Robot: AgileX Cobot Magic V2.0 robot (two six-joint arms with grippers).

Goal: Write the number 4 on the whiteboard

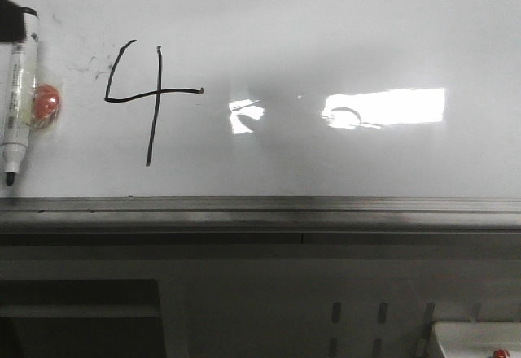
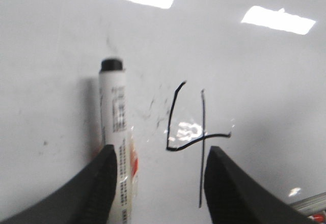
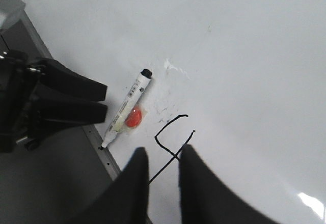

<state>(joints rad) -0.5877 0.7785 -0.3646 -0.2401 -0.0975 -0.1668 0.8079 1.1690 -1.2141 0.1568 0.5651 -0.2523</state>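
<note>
The number 4 (image 1: 151, 98) is drawn in thin black strokes on the left part of the whiteboard (image 1: 342, 32). A white marker (image 1: 18, 89) with a black end lies flat against the board left of it, beside a red round magnet (image 1: 45, 103). In the left wrist view my left gripper (image 2: 162, 150) is open and empty, the marker (image 2: 116, 117) beside one finger and the 4 (image 2: 188, 127) between the jaws' lines. My right gripper (image 3: 162, 152) is slightly open and empty, over the 4 (image 3: 170, 132). The right wrist view also shows the left gripper (image 3: 104, 100) close to the marker (image 3: 125, 109).
A grey metal rail (image 1: 260, 207) runs along the board's bottom edge, with grey panels below. A white tray (image 1: 476, 338) sits at the lower right. A bright light reflection (image 1: 387, 106) lies right of the 4. Faint smudges (image 1: 85, 65) mark the board near the marker.
</note>
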